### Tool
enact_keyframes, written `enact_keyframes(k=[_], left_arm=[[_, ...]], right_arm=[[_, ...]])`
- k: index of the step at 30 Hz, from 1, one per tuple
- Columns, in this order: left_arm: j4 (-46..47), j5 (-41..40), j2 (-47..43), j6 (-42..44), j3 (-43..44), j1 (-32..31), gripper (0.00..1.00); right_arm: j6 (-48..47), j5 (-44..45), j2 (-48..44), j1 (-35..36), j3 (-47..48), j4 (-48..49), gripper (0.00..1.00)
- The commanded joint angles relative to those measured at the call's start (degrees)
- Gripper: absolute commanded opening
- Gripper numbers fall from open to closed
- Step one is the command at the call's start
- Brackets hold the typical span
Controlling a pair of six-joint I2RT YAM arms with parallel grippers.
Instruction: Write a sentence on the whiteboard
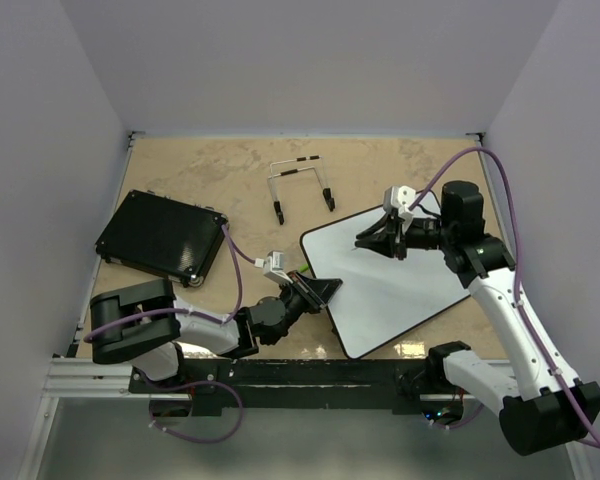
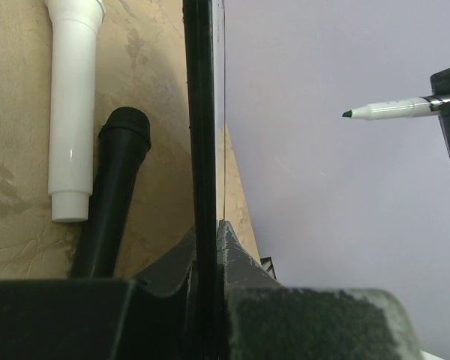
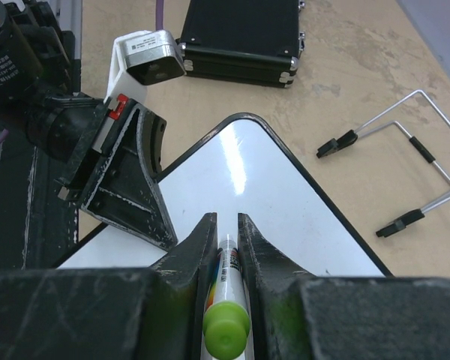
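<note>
The whiteboard (image 1: 400, 290) lies at an angle right of centre, white with a thin black frame. No sentence is in view; its surface (image 3: 285, 202) shows plain white. My left gripper (image 1: 325, 290) is shut on the board's near-left edge; the left wrist view has the black frame (image 2: 202, 112) running between the jaws of the left gripper (image 2: 210, 229). My right gripper (image 1: 375, 240) hangs over the board's far part, shut on a marker (image 3: 226, 300) with a green end cap. The marker's green tip (image 2: 348, 114) points at the board with a gap between them.
A black textured case (image 1: 162, 237) lies at the far left. A wire stand (image 1: 300, 185) with black feet rests beyond the board. Beside the board's edge, a white cylinder (image 2: 73, 112) and a black cylinder (image 2: 116, 187) lie on the tan table.
</note>
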Motion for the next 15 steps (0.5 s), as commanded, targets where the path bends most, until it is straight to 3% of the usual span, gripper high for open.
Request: enact_keyframes(k=[1, 15], left_arm=[[1.38, -1.56, -2.55, 4.91, 1.65, -0.48, 0.0], [-4.51, 0.29, -3.69, 6.14, 3.32, -0.49, 0.0]], right_arm=[[-1.72, -0.5, -0.3, -0.36, 0.45, -1.32, 0.0], [-1.99, -4.63, -0.39, -1.24, -0.79, -0.44, 0.0]])
